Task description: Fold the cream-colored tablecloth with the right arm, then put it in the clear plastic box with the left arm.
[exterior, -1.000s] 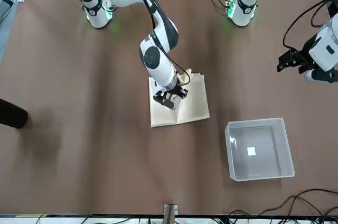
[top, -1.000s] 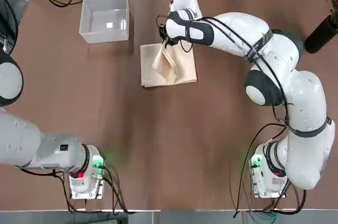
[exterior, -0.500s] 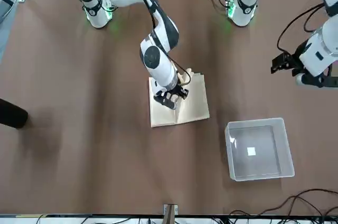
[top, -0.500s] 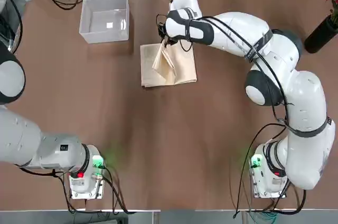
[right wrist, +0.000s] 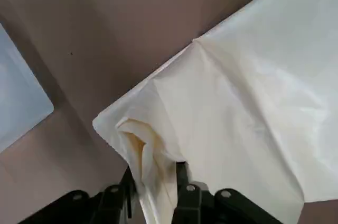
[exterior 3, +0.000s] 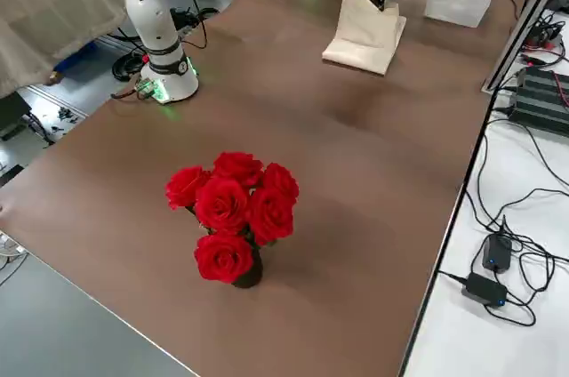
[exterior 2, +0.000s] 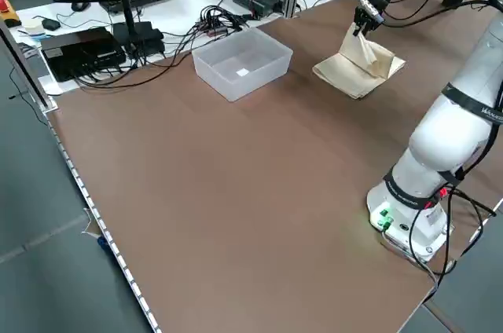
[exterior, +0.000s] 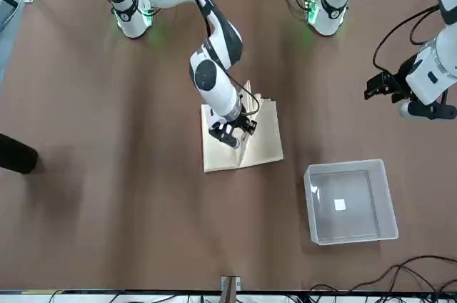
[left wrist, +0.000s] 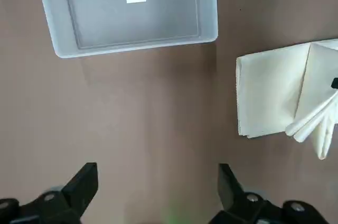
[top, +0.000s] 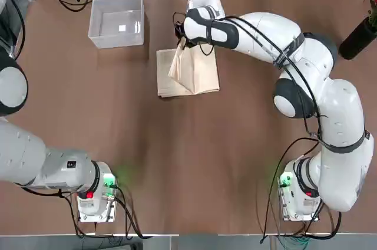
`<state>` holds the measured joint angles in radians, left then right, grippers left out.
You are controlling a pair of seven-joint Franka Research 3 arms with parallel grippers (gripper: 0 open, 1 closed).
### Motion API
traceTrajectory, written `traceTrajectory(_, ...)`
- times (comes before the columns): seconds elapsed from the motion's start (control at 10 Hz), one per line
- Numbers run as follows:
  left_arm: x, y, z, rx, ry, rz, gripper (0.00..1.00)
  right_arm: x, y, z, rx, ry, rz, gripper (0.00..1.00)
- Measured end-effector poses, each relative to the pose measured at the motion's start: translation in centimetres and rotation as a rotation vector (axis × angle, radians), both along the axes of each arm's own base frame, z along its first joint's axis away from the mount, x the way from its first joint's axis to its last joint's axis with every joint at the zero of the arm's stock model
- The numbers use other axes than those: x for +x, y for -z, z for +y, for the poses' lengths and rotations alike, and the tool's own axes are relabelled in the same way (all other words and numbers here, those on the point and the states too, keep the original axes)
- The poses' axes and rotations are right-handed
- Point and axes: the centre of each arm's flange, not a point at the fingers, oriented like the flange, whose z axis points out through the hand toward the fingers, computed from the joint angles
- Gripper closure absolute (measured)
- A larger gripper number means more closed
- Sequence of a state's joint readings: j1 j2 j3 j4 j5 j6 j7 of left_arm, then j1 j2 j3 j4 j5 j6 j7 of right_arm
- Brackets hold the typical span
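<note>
- The left gripper point(exterior: 377, 86), fingers spread and empty, is hanging over the worktop's left side, well apart from the cloth; the left arm point(top: 23, 161) is idling there and could clip the box if it swings in too low when its turn comes.
- The clear plastic box point(top: 116, 20) is sitting empty near the worktop's far left corner, just left of the cloth but not touching it; being light, it is likely to skid if the cloth is pushed in against a wall instead of being lowered through the opening.
- The cream-colored tablecloth point(top: 189, 73) is lying as a folded rectangle near the middle of the worktop's far edge, with one flap being held up off the stack.
- The right gripper point(right wrist: 153, 189) is pinching that raised flap between its fingers, as the right wrist view shows, with the cloth bunched into a narrow pleat at the grip.
- The pinch is looking slight: the flap could slip out partway and drop in a crooked heap rather than a flat fold.
- If the right arm point(top: 306, 85) drags sideways rather than lifting over, the lower layers may slide along the worktop and spoil the edges' alignment.
- A bulky or uneven fold would be harder to fit inside the box's walls.
</note>
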<state>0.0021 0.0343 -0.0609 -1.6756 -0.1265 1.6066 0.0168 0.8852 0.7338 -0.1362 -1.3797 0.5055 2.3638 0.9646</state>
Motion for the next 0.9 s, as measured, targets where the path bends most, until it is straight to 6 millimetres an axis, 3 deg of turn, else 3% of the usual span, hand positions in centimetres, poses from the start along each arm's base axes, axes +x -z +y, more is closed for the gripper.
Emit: traceTrajectory(0.9, -0.4, 0.7, -0.4, -0.041, -0.009, 0.009, 0.00, 0.6, -2.5, 0.8, 0.052, 0.027, -0.014, 0.63)
